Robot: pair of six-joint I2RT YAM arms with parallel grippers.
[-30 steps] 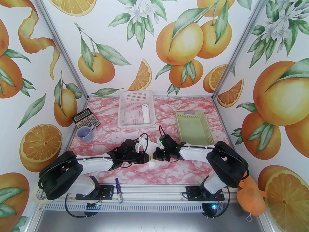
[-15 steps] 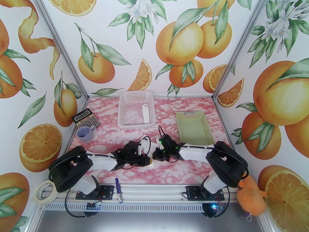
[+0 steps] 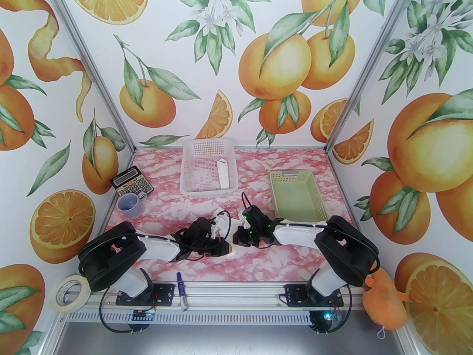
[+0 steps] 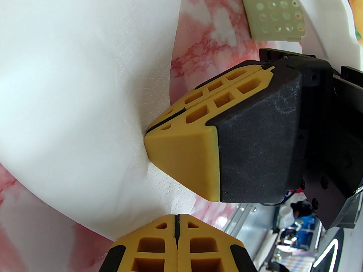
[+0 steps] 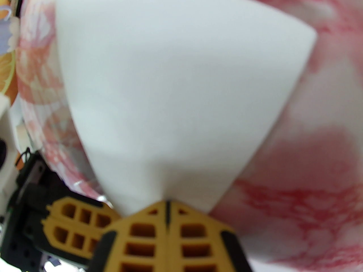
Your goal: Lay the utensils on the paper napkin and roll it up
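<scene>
Your right gripper pinches a corner of the thin white paper napkin, which fans straight ahead. Your left gripper, closed, pinches the napkin just beside that corner.

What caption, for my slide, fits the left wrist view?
Left gripper and right gripper pinch the white paper napkin over the marbled table.

Bright even light, soft shadows, overhead view sharp, right wrist view blurred, wide-angle bending at wrist-view edges
</scene>
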